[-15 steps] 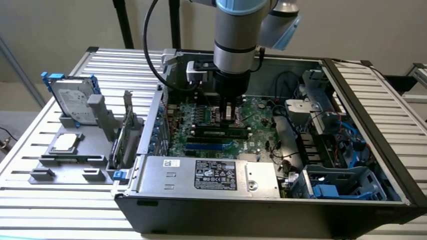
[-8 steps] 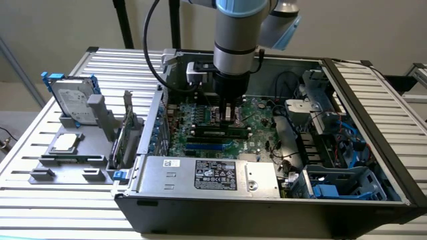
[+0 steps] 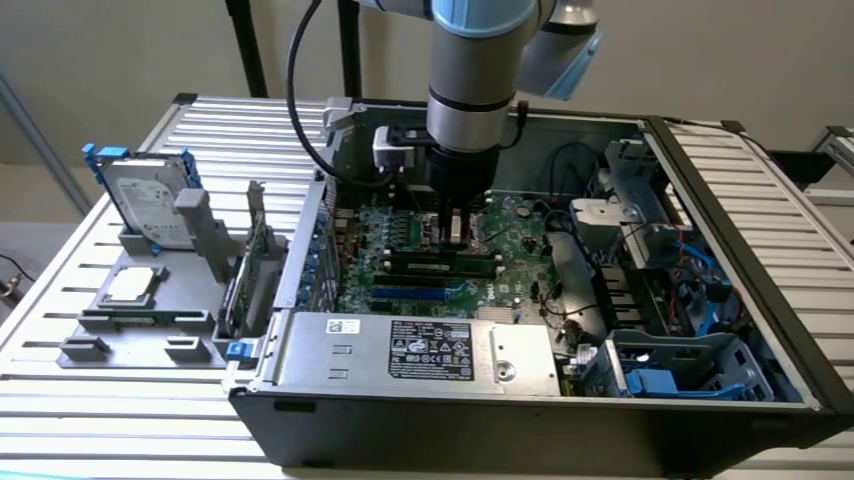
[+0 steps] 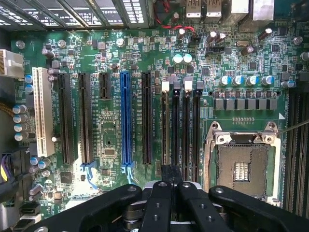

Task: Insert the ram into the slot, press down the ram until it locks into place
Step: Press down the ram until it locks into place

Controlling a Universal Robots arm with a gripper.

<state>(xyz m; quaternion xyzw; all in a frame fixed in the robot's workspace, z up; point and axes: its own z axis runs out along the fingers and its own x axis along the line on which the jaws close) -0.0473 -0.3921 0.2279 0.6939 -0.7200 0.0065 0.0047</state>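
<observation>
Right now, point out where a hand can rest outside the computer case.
The ribbed table lies bare along its front edge, below the grey fixture, and beside the case's far right wall. Inside is crowded: the gripper hangs over the memory slots, cables beside them.

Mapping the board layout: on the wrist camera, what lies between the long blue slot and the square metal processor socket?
In the wrist view, between the blue slot and the processor socket lie one long black slot and four parallel black memory slots.

slot (image 4: 165, 128) near end hidden behind gripper (image 4: 170, 193) | processor socket (image 4: 244, 164) lower edge cut off
</observation>
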